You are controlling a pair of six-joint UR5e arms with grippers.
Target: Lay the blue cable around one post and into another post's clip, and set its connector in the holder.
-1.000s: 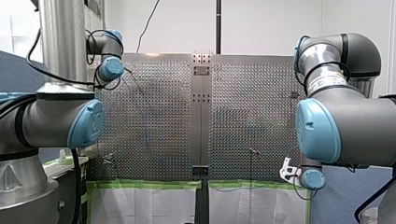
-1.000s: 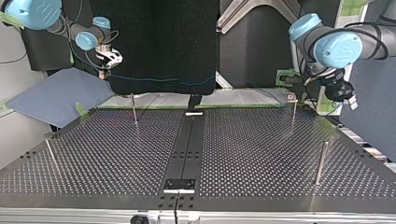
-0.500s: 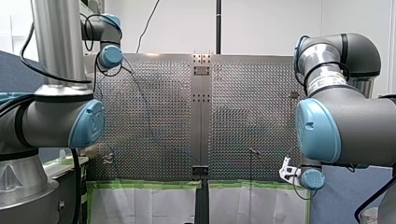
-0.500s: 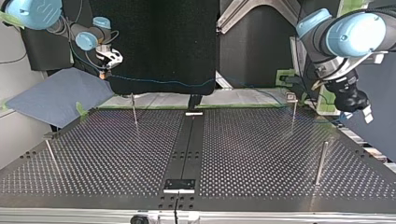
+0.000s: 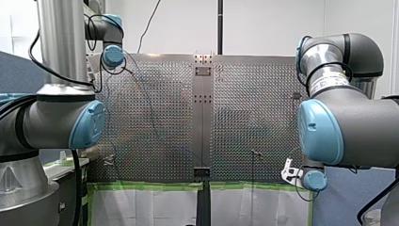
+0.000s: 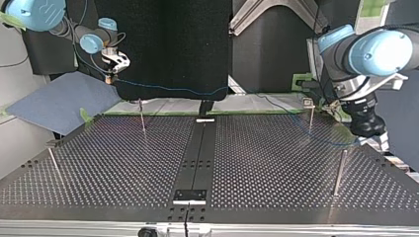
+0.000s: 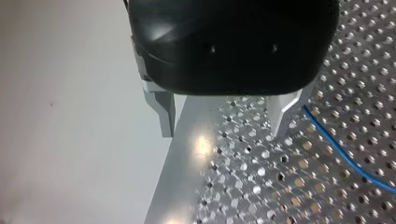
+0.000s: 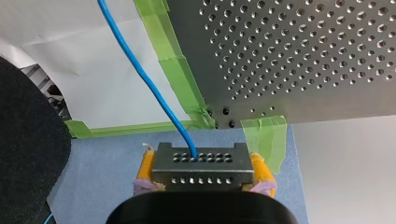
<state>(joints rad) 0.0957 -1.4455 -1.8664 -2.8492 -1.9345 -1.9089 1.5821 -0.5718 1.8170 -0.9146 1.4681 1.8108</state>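
A thin blue cable (image 6: pixel 173 89) hangs from my right gripper (image 6: pixel 114 63) at the top view's left. It runs across the board's far edge to my left gripper (image 6: pixel 378 140) at the right. In the right wrist view the yellow pads of my right gripper (image 8: pixel 203 161) are shut on the dark connector block (image 8: pixel 201 177), and the cable (image 8: pixel 149 84) leaves its top. In the left wrist view my left gripper (image 7: pixel 224 130) is open over the board's edge. The cable (image 7: pixel 350 163) passes outside one metal finger (image 7: pixel 282 116), not between them.
Thin posts stand on the perforated board (image 6: pixel 272 163): one far left (image 6: pixel 142 116), one far right with a clip on top (image 6: pixel 309 103), one near right (image 6: pixel 339 170), one near left (image 6: pixel 53 163). A black plate (image 6: pixel 189 195) sits on the centre strip. A blue-grey mat (image 6: pixel 59 101) lies beside the board.
In the top view my left arm has swung down and nearer over the board's right side. The cable's right end now trails lower across the board. My right gripper has not moved.
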